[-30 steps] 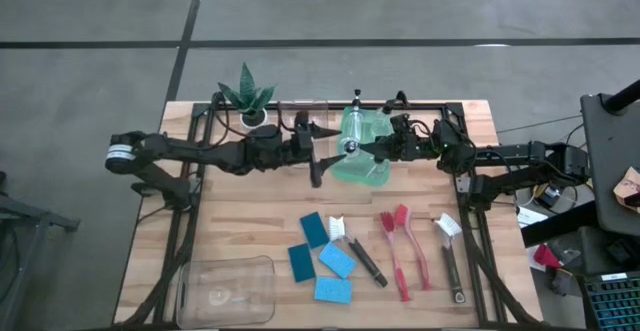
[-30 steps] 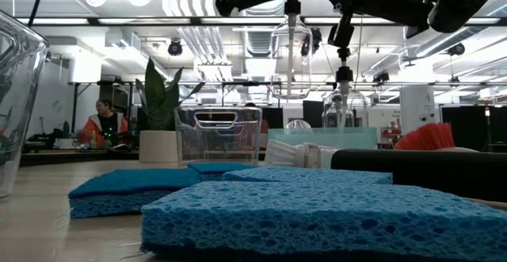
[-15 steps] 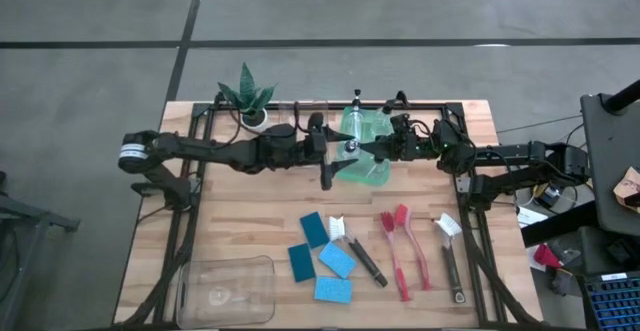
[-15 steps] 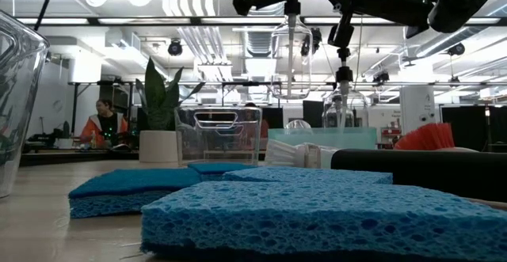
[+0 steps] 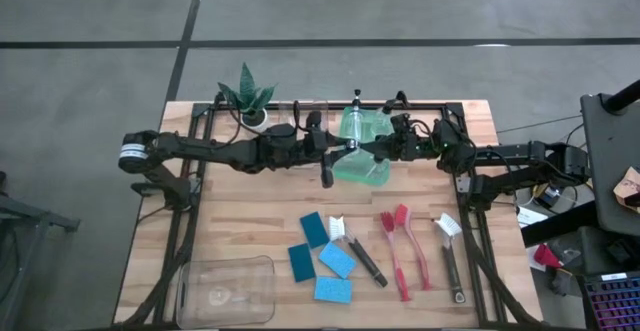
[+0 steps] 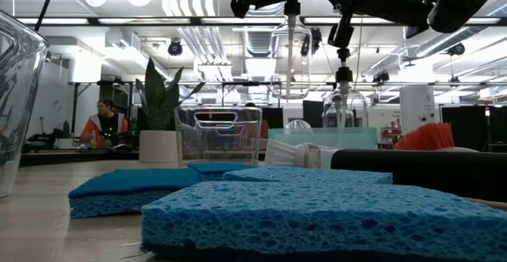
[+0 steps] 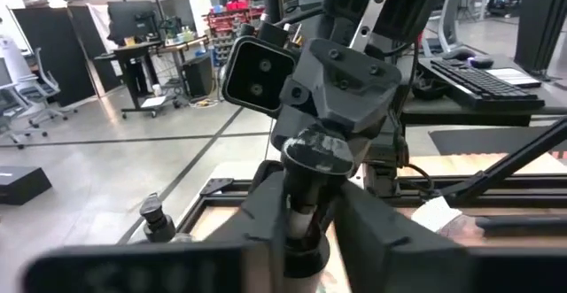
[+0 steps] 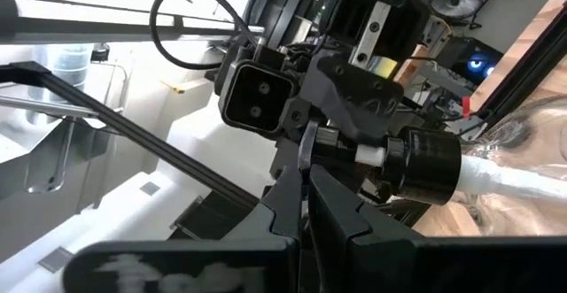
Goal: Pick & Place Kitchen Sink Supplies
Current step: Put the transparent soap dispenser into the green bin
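Now the left tool (image 5: 333, 154) has narrowed from wide onto the clear bottle (image 5: 350, 147). The right tool (image 5: 378, 149) is clamped on it above the green bin (image 5: 368, 174), so a handover is likely.

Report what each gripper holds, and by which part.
Right gripper is shut on the bottle at its black top, over the green bin. Left gripper is at the same top; its hold cannot be told.

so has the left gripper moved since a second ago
Yes. In the high view the left gripper has slid right, away from the potted plant, up to the green bin, meeting the right gripper at a bottle's black top.
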Tool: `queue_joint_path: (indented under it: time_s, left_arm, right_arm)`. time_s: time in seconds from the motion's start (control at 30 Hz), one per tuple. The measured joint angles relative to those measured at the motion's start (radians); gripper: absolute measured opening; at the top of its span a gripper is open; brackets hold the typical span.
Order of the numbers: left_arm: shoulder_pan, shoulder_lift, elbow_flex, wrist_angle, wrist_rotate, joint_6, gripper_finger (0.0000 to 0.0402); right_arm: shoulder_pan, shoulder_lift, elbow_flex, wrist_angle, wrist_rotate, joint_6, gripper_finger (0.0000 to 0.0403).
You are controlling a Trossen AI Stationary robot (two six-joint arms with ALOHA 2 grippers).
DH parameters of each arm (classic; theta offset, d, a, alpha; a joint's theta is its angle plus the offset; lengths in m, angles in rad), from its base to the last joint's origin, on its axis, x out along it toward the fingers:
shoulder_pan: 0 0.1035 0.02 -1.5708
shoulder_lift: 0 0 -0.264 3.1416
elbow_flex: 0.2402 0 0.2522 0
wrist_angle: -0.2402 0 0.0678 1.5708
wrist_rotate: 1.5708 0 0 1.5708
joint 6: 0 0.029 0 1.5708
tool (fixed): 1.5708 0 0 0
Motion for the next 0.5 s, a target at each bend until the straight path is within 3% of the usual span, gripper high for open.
queue_joint_path:
  time_s: [0.13, 0.33, 0.5]
  left_arm:
    - [0.007, 0.000, -0.001, -0.002, 0.002, -0.011, 0.0016]
    - [0.016, 0.000, -0.001, -0.003, 0.009, -0.057, 0.0032]
    - [0.020, -0.001, 0.000, 0.000, 0.008, -0.070, 0.0014]
  right_arm:
    - [-0.001, 0.000, 0.000, 0.004, -0.016, -0.017, 0.0008]
    - [-0.001, -0.006, 0.000, 0.008, -0.028, -0.046, 0.0009]
    - [-0.001, -0.023, 0.000, 0.006, -0.035, -0.080, 0.0029]
